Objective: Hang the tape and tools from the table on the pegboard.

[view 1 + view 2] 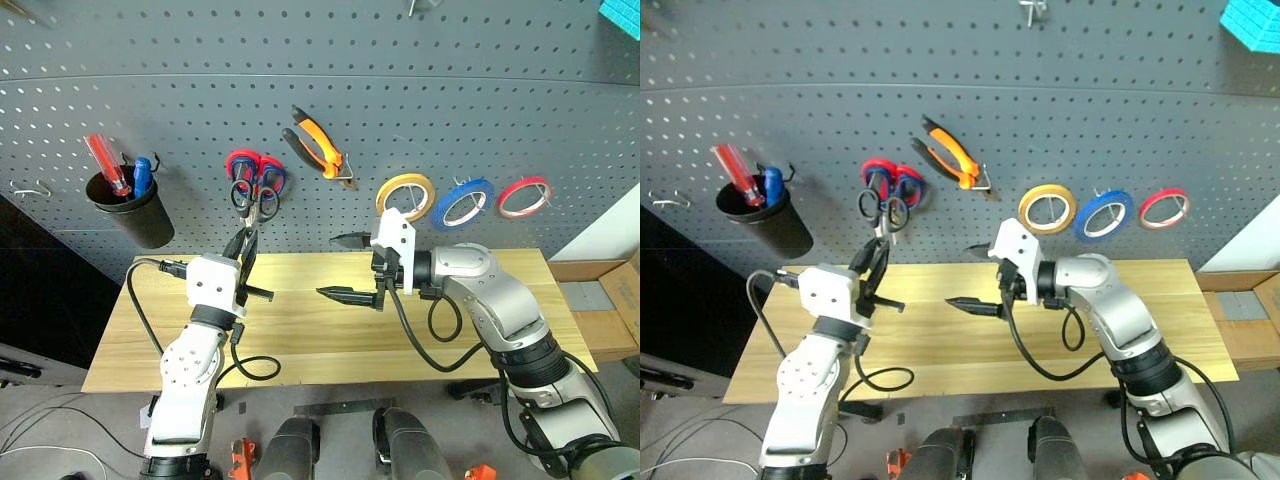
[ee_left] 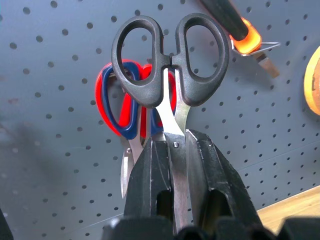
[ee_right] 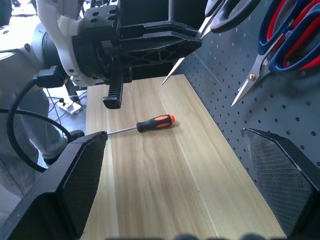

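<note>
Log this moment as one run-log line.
left end effector: shut on black scissors, raised at pegboard | right end effector: open, empty | screwdriver: on table

Even, fairly bright indoor light falls on the pegboard [image 1: 480, 90], probably from overhead. The hung tape rings and tools cast short soft shadows on the panel. The tabletop [image 1: 300, 335] is lit evenly, with only faint shadows under the arms. The head views bend the board's seam into a slight curve near the edges. In the left wrist view the black-handled scissors [image 2: 167, 60] are sharp and cast a soft shadow; in the right wrist view the near fingers [image 3: 75, 185] look soft.
</note>
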You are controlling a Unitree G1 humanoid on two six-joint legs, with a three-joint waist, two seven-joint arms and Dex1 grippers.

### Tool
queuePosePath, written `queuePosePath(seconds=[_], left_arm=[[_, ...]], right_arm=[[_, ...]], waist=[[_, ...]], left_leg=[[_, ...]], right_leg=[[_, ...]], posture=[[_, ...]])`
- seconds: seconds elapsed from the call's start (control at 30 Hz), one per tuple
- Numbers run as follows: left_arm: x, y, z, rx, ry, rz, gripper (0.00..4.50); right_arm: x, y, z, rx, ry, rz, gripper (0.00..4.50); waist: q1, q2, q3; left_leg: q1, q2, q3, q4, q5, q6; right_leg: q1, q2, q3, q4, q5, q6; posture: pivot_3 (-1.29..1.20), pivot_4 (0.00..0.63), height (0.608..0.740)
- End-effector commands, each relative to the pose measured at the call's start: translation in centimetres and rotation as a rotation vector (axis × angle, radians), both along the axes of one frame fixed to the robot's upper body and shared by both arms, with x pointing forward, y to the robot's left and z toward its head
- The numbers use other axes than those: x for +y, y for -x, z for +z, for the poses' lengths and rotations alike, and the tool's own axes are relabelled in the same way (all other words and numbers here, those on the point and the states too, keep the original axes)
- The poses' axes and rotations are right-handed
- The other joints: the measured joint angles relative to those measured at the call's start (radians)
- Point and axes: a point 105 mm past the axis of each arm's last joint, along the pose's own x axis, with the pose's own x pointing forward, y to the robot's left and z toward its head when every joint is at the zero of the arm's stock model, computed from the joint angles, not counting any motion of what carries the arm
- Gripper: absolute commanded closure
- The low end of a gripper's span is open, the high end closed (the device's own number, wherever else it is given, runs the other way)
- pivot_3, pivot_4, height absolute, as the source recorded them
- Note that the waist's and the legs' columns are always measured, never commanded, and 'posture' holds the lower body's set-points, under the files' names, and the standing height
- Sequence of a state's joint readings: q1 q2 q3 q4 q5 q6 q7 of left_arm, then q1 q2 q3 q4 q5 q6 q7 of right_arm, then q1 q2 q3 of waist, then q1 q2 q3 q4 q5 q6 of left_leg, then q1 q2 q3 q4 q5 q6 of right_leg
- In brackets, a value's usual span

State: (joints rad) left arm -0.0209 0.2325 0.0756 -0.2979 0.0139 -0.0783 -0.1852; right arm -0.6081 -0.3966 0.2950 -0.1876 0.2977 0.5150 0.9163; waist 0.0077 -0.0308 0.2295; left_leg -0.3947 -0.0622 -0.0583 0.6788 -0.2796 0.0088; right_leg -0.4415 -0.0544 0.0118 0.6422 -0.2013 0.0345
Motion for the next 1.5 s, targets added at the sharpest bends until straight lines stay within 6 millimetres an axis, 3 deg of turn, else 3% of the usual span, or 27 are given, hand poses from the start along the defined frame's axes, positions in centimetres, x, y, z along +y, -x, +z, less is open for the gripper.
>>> queuePosePath(seconds=[0.03, 0.37, 0.63, 0.83, 1.0, 1.2, 1.3, 1.4, 1.5], left_arm=[[0.3, 0.0, 1.3, -0.063, -0.004, 0.02, 4.4], [0.5, -0.6, 1.4, -0.053, -0.004, 0.045, 4.4], [0.7, -2.5, 0.7, 0.012, 0.007, 0.104, 4.4], [1.4, -5.7, -0.2, 0.086, 0.029, 0.182, 4.4], [1.4, -7.1, 1.0, 0.047, 0.096, 0.203, 4.4], [1.7, -6.7, -0.1, 0.085, 0.133, 0.2, 2.34], [2.6, -6.2, -1.1, 0.123, 0.108, 0.238, 1.24], [3.8, -5.6, -1.9, 0.159, 0.106, 0.259, 1.24], [5.6, -4.5, -3.2, 0.227, 0.127, 0.282, 1.24]], right_arm=[[0.0, 0.3, 0.8, -0.041, -0.011, 0.013, 0.0], [0.0, 0.2, 0.7, -0.048, -0.003, 0.005, 0.0], [0.1, 0.3, 0.5, -0.053, 0.007, 0.003, 0.0], [0.3, 0.5, 0.4, -0.053, 0.01, 0.01, 0.0], [0.3, 0.5, 0.5, -0.055, 0.007, 0.002, 0.0], [0.1, 0.2, 0.8, -0.06, -0.01, -0.035, 0.0], [0.0, -0.8, 2.6, -0.082, -0.113, -0.099, 0.0], [-0.2, -2.0, 4.4, -0.09, -0.21, -0.159, 0.0], [-0.2, -2.2, 4.7, -0.098, -0.218, -0.163, 0.0]], waist=[[0.0, 0.0, 0.0], [0.0, 0.0, 0.0], [0.0, -0.001, -0.007], [0.0, -0.002, -0.014], [-0.006, -0.002, -0.019], [-0.01, -0.002, -0.019], [-0.01, -0.002, -0.019], [-0.011, -0.002, -0.019], [-0.01, -0.002, -0.02]], left_leg=[[0.0, 0.0, 0.0, 0.0, 0.0, 0.0], [0.0, 0.0, 0.0, 0.0, 0.0, 0.0], [0.0, 0.0, 0.0, 0.001, 0.001, -0.001], [0.0, 0.0, 0.0, 0.001, 0.001, -0.002], [0.001, -0.001, 0.001, 0.001, 0.002, -0.004], [0.0, 0.0, 0.001, 0.001, 0.003, -0.004], [0.001, 0.0, 0.001, 0.001, 0.002, -0.004], [0.001, 0.0, 0.001, 0.001, 0.002, -0.004], [0.001, 0.0, 0.001, 0.001, 0.002, -0.004]], right_leg=[[0.0, 0.0, 0.0, 0.0, 0.0, 0.0], [0.0, 0.0, 0.0, 0.0, 0.0, 0.0], [0.0, 0.0, 0.0, 0.001, 0.0, 0.0], [0.0, 0.0, 0.0, 0.001, 0.0, 0.0], [0.0, 0.0, 0.0, 0.001, 0.0, 0.0], [-0.001, 0.0, 0.0, 0.002, 0.0, 0.0], [0.0, 0.0, 0.001, 0.002, 0.0, 0.0], [-0.001, 0.0, 0.001, 0.003, 0.0, 0.0], [0.0, 0.0, 0.001, 0.003, 0.0, 0.0]], posture=[[0.03, 0.171, 0.74], [0.03, 0.162, 0.74], [0.02, 0.151, 0.74], [0.02, 0.147, 0.74], [0.0, 0.146, 0.74], [0.0, 0.16, 0.74], [0.0, 0.162, 0.74], [0.01, 0.164, 0.74], [0.02, 0.167, 0.74]])
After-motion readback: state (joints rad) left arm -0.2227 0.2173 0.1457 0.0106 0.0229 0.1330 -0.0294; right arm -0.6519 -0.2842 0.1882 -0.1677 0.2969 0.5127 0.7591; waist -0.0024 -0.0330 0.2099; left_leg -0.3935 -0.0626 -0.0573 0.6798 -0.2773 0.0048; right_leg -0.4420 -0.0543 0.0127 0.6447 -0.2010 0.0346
